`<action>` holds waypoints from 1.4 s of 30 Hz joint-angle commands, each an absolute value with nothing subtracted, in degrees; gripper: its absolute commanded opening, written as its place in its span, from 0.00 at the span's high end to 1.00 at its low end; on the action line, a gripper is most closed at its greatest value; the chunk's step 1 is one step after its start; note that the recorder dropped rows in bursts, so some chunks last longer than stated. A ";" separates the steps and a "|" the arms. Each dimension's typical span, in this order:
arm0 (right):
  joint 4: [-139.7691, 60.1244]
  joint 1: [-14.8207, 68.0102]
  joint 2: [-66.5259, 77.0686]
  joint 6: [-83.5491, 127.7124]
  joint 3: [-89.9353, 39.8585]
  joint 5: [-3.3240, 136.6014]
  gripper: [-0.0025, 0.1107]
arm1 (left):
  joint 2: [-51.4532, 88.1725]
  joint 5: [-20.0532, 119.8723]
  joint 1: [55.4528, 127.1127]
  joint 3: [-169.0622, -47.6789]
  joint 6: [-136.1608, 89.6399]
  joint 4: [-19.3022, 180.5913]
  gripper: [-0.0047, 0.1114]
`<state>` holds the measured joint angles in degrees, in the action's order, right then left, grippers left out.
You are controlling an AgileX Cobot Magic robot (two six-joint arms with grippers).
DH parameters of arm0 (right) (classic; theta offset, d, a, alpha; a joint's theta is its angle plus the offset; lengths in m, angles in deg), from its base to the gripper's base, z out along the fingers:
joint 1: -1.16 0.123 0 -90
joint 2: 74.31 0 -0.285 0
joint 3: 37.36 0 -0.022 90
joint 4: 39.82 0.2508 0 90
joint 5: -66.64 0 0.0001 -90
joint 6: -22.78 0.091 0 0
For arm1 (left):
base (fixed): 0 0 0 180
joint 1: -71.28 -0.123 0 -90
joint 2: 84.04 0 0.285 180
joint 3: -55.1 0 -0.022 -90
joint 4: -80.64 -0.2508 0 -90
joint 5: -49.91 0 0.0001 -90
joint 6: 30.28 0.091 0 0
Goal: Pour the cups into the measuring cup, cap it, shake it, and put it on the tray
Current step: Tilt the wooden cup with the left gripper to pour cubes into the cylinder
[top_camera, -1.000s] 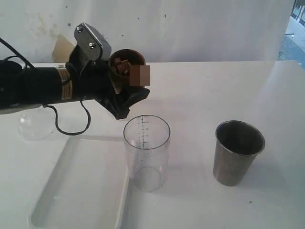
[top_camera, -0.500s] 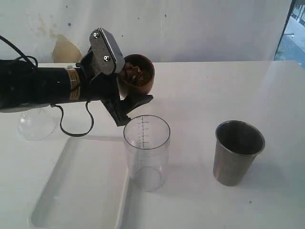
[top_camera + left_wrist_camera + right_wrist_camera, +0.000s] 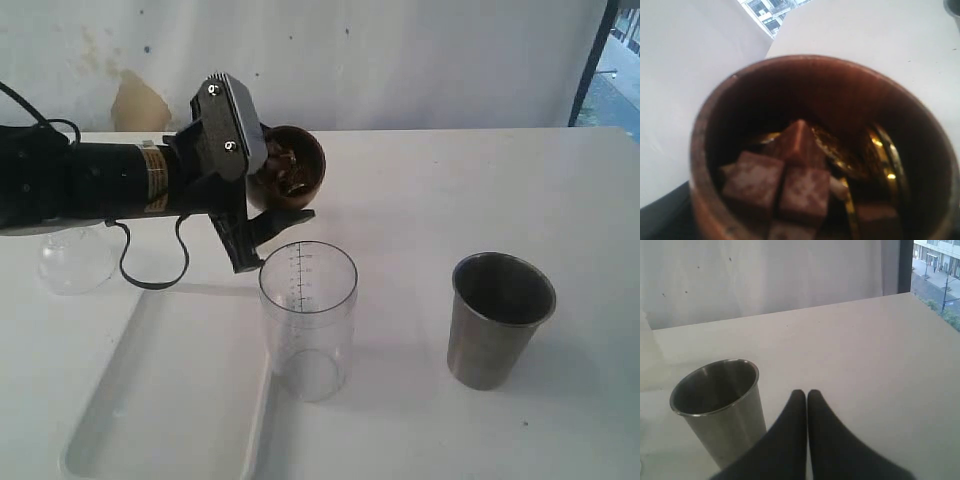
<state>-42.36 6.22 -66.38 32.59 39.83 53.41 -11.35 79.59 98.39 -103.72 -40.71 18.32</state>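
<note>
Your left gripper (image 3: 262, 190) clamps the wooden cup (image 3: 293, 172) across its rounded wall, jaws spread wide around it. The cup looks rigid, light and smooth, so a mid-body grip seems safest. The loose brown cubes (image 3: 785, 185) inside may tumble out suddenly. It hangs just above the measuring cup (image 3: 308, 315), axis tipped well off upright, mouth turned toward that rim. Your right gripper (image 3: 806, 395) is pinched closed and empty beside the steel tumbler (image 3: 720, 400).

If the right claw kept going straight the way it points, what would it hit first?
Likely just bare table: the shut right claw points past the tumbler, which stands to one side, though depth is unclear.
</note>
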 commanded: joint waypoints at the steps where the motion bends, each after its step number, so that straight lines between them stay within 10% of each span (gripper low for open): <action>1: -42.63 6.24 -66.53 32.61 39.86 53.92 0.98 | -11.21 80.32 98.73 -104.33 -36.54 18.56 0.96; 42: -42.63 6.24 -66.53 32.03 39.86 53.92 0.98 | -11.21 85.97 98.73 -104.33 6.00 18.79 0.96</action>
<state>-42.36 6.22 -66.38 32.59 39.83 53.41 -11.35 84.52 98.51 -103.72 4.45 18.32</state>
